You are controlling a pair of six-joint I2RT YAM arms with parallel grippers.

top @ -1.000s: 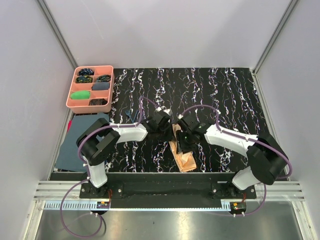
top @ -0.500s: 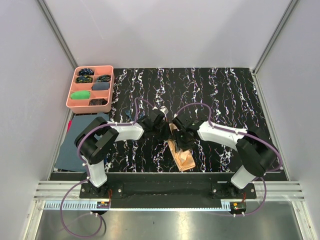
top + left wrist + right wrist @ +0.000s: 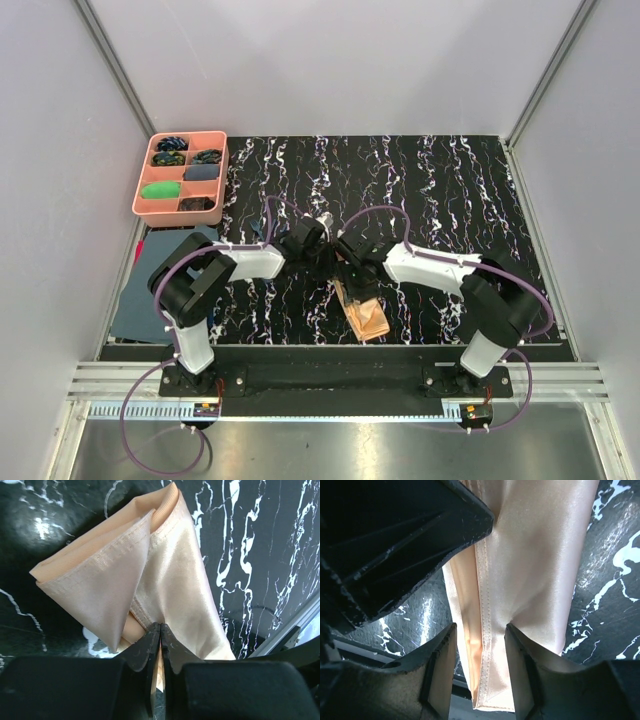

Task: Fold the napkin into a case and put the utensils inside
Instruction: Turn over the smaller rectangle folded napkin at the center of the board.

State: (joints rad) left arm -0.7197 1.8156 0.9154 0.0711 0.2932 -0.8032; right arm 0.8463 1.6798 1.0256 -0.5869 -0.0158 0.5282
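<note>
The napkin [image 3: 366, 316], folded into a narrow, layered peach strip, lies on the black marbled table [image 3: 450, 200] close to the middle of its near edge, pointing away from that edge at a slant. The left gripper [image 3: 160, 628] is at the strip's far end, its fingers pressed together on a thin layer of the fabric. Just beside it, the right gripper [image 3: 480, 630] stands over the stitched hem with its fingers spread to either side. A pink tray [image 3: 143, 205] sits at the far left corner, and a dark blue cloth [image 3: 150, 290] lies along the left edge.
</note>
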